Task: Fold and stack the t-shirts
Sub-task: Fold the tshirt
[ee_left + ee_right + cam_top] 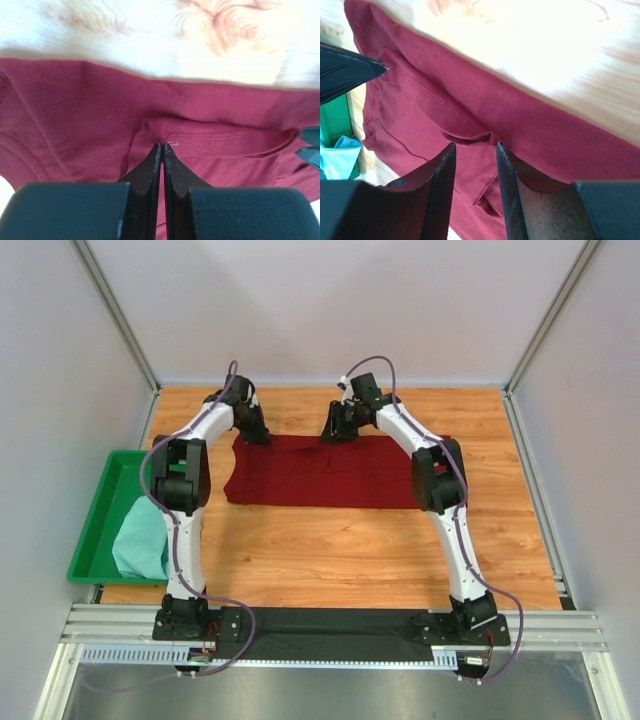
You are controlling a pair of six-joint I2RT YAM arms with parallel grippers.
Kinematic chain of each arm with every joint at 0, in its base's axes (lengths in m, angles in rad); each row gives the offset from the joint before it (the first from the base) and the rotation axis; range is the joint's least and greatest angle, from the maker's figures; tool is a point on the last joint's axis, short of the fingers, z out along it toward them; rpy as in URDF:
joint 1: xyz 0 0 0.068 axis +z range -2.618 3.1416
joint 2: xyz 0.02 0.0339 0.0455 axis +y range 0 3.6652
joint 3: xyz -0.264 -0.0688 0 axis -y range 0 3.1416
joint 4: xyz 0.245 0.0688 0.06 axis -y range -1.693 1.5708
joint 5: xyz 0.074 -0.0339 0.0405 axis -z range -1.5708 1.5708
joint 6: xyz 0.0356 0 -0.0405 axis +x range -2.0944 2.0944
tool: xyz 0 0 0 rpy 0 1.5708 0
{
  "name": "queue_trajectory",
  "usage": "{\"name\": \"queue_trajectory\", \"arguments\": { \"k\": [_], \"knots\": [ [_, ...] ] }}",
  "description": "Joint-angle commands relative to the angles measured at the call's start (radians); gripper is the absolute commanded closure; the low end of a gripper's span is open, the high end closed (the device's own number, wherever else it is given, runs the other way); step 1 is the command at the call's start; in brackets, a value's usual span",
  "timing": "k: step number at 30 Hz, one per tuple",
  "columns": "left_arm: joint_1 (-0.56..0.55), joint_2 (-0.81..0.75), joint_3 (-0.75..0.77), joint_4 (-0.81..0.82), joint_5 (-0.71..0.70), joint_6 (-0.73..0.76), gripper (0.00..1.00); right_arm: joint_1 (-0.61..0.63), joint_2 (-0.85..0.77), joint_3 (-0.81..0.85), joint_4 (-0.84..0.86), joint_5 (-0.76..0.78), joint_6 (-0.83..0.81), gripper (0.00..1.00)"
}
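Note:
The maroon t-shirt (pixel 335 472) lies spread on the wooden table, folded into a wide band. My left gripper (pixel 256 430) is at its far left edge. In the left wrist view, this gripper (pixel 163 145) has its jaws together, pinching a puckered fold of the maroon t-shirt (pixel 75 115). My right gripper (pixel 340 428) is at the far edge near the middle. In the right wrist view, that gripper (pixel 475 145) is open, its fingertips either side of a small raised fold of the maroon t-shirt (pixel 470 105). The mint green t-shirt (pixel 142 538) lies crumpled in the tray.
A bright green plastic tray (pixel 100 502) sits at the table's left edge and holds the mint shirt. Grey walls with metal posts enclose the table at the back and sides. Bare wood (pixel 340 560) stretches between the maroon shirt and the arm bases.

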Motion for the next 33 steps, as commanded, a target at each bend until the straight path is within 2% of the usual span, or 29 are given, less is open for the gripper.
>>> {"name": "queue_trajectory", "arguments": {
  "k": [1,6,12,15,16,20,27,33],
  "knots": [
    [0.001,-0.011,0.042,-0.001,0.023,-0.021,0.9,-0.005,0.037,0.073,-0.023,-0.002,-0.029,0.6],
    [0.001,-0.011,0.052,-0.005,0.023,-0.023,0.9,-0.005,0.057,0.097,-0.054,-0.003,-0.032,0.62],
    [0.001,-0.008,0.058,-0.006,0.029,-0.027,0.93,-0.005,0.071,0.102,-0.044,-0.008,-0.016,0.7],
    [0.001,-0.009,0.06,-0.008,0.032,-0.03,0.95,-0.005,0.068,0.105,-0.034,-0.011,-0.008,0.79],
    [0.001,-0.011,0.062,-0.009,0.03,-0.03,0.97,-0.005,0.066,0.105,-0.036,-0.011,-0.006,0.9],
    [0.001,-0.022,0.071,-0.029,0.02,-0.035,1.0,-0.005,0.037,0.093,-0.051,0.006,0.0,0.99],
    [0.001,-0.077,0.066,-0.109,0.003,-0.026,1.0,0.0,-0.11,-0.06,-0.051,0.053,0.004,1.0],
    [0.001,-0.169,-0.023,-0.103,0.001,-0.007,1.0,0.011,-0.237,-0.18,-0.047,0.058,0.017,1.0]
  ]
}}
